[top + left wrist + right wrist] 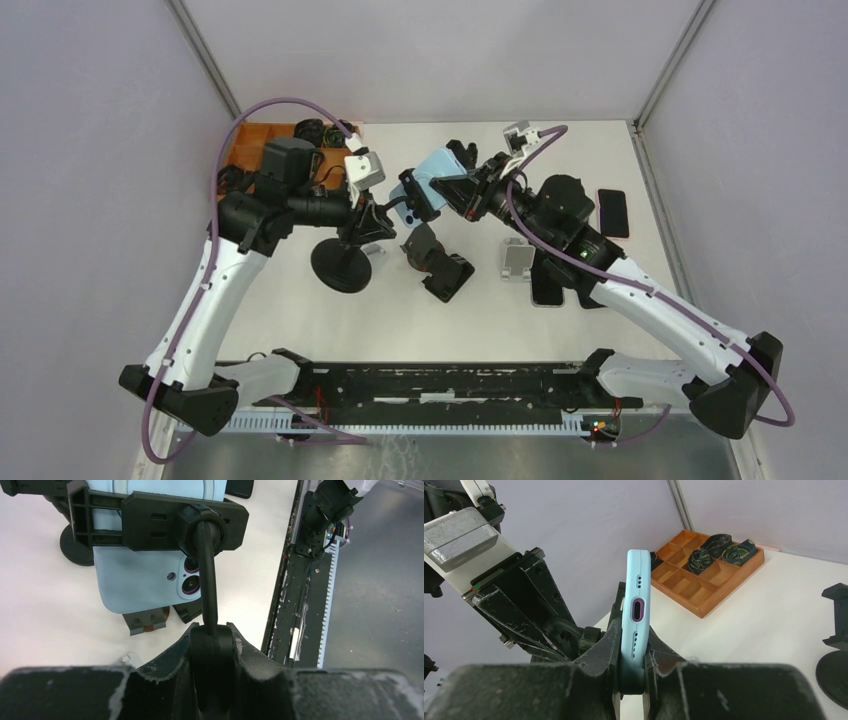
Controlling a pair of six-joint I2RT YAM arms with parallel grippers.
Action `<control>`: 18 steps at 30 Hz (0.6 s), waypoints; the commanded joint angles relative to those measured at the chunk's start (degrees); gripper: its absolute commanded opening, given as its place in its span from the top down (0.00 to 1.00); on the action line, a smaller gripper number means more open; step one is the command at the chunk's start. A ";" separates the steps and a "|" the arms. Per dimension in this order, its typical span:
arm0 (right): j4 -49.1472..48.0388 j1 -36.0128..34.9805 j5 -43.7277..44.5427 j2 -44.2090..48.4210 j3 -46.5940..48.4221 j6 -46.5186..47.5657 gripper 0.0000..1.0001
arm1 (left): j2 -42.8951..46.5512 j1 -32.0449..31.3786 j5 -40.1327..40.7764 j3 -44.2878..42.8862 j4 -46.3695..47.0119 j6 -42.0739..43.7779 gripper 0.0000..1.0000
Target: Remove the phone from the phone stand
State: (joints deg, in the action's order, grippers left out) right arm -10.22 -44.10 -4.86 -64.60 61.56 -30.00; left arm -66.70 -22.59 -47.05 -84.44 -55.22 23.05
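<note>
Left end effector (211,636) clamps the phone stand (160,526) by its stem, right end effector (631,655) pinches the phone (637,595). Next up, I'd guess: pull it straight out.

Light-blue phone (636,605) pinched edge-on in the right gripper (633,652).

The phone stands upright, its port end facing the camera, with the two black fingers (603,647) pressing its lower flat sides. Touching its left side is the dark phone stand (616,597), and farther left the left gripper (566,630) reaches toward it. Right of the phone and beyond it, an orange compartment tray (704,611) holds dark coiled items (716,542) on the white table (764,620). Far right stands another black stand (836,645).
</note>
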 commanded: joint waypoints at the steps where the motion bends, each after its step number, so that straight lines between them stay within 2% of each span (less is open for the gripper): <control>1: 9.00 5.24 9.44 0.11 1.73 11.90 1.00 | 5.53 2.11 -5.82 -6.85 -0.44 -0.91 0.98; 5: 12.19 7.19 11.50 -0.39 3.00 14.77 1.00 | 3.86 2.11 -7.05 -10.99 -8.16 5.97 0.98; 11: 15.19 8.05 16.26 -0.79 4.51 18.20 1.00 | 2.61 2.12 7.37 -16.58 -14.56 14.85 0.98; 15: 14.90 8.21 17.75 -1.22 3.52 18.31 1.00 | 4.45 2.07 4.73 -17.19 -15.83 14.95 0.98; 18: 14.94 8.19 17.08 -1.18 4.45 16.89 1.00 | 5.89 2.13 5.85 -13.82 -11.67 11.82 0.98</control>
State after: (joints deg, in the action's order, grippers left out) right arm 8.49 -35.29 10.24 -67.05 63.99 -14.00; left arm -62.17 -20.36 -41.63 -99.57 -69.95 34.50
